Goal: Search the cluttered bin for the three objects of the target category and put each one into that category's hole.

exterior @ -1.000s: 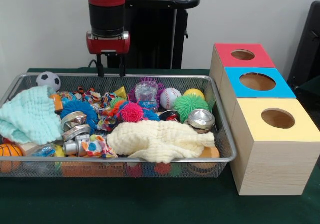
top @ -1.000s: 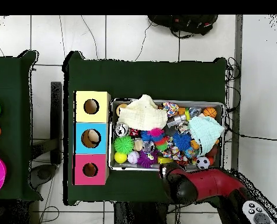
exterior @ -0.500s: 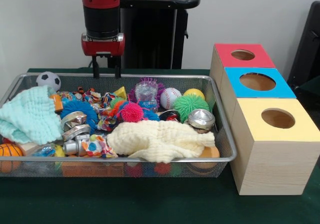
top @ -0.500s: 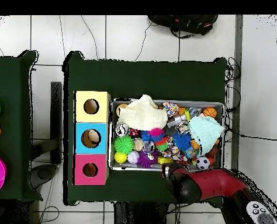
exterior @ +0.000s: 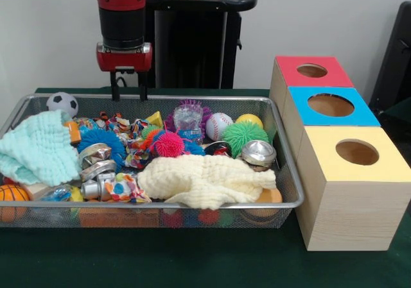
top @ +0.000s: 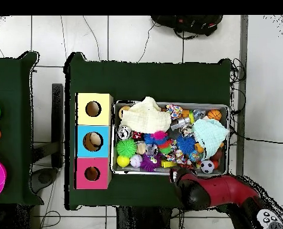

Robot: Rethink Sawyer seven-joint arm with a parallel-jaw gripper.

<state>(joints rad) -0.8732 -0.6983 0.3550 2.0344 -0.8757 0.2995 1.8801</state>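
The gripper [exterior: 126, 89] hangs in the upper left of the front view, its two dark fingers apart with nothing between them, their tips just above the far rim of the wire bin [exterior: 286, 172]; the red and black arm [exterior: 122, 18] rises from it to the top edge; in the overhead view the arm [top: 206, 192] lies at the lower right, just below the bin's edge. Below the gripper, inside the bin, a soccer ball [exterior: 62, 102] sits in the upper left corner; a mint cloth [exterior: 37, 148] covers the left end; a pale yellow cloth [exterior: 204, 180] lies at the lower centre; a pink spiky ball [exterior: 169, 144], a green spiky ball [exterior: 243, 135] and a baseball [exterior: 218, 125] rest among the clutter. At the frame's right stand three boxes with round holes, just beside the bin: red box [exterior: 312, 72], blue box [exterior: 331, 106], yellow box [exterior: 356, 154].
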